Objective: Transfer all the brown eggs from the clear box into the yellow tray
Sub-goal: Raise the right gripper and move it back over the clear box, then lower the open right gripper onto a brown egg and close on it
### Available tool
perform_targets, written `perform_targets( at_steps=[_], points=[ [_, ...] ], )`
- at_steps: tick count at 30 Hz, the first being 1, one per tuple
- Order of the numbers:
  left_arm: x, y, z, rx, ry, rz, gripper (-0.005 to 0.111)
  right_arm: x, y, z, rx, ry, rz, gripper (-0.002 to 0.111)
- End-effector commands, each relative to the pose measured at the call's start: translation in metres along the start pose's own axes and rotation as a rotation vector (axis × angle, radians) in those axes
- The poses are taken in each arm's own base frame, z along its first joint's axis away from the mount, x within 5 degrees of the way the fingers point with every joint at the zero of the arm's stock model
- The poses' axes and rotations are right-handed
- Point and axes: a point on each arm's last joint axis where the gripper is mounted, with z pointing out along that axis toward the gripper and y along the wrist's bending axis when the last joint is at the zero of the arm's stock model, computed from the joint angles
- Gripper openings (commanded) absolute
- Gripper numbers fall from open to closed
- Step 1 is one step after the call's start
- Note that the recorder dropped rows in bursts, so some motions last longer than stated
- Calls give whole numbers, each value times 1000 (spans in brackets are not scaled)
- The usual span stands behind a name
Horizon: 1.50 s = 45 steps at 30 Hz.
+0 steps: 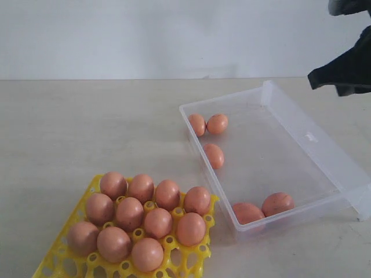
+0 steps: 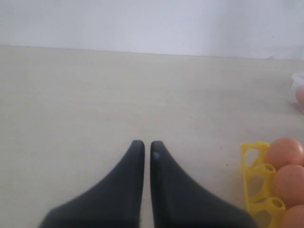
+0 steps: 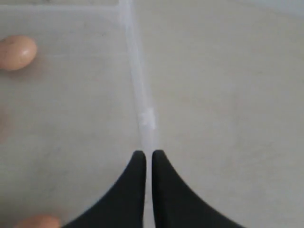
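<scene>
On the surface (image 1: 87, 127) we see the clear box (image 1: 261, 168) with five brown eggs (image 1: 214, 156) inside, and just beside it the yellow tray (image 1: 200, 252) carrying eleven more. Our left claw (image 2: 143, 145) and right claw (image 3: 145, 154) each have tips together, gripping nothing, the right above the box's rim.

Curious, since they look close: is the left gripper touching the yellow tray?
Apart. The left wrist view shows bare table between the left gripper and the yellow tray.
</scene>
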Motion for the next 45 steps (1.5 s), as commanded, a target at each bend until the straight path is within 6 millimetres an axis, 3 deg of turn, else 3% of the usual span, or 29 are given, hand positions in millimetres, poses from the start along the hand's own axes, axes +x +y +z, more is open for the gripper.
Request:
perform_targets(
  at_steps=[1, 4, 8, 10, 11, 12, 13, 15, 18, 22, 32, 45],
  points=[
    [1, 0, 0, 1, -5, 4, 4, -19, 17, 25, -411, 142, 5, 0],
    [1, 0, 0, 1, -5, 4, 4, -35, 30, 45, -566, 144, 18, 0],
    [1, 0, 0, 1, -5, 4, 4, -49, 34, 73, -609, 127, 30, 0],
    [1, 0, 0, 1, -5, 4, 4, -54, 34, 93, -610, 143, 30, 10],
    [1, 0, 0, 1, -5, 4, 4, -54, 35, 104, -616, 159, 37, 25],
    [1, 0, 0, 1, -5, 4, 4, -54, 36, 109, -625, 161, 35, 32],
    [1, 0, 0, 1, -5, 4, 4, -52, 39, 122, -652, 169, 33, 46],
    [1, 0, 0, 1, -5, 4, 4, -47, 43, 141, -680, 192, 89, 54],
    [1, 0, 0, 1, -5, 4, 4, -34, 49, 172, -723, 250, 161, 54],
    [1, 0, 0, 1, -5, 4, 4, -23, 58, 199, -794, 274, 235, 54],
    [1, 0, 0, 1, -5, 4, 4, -21, 63, 213, -859, 260, 245, 54],
    [1, 0, 0, 1, -5, 4, 4, -19, 65, 212, -888, 272, 221, 54]
  ],
)
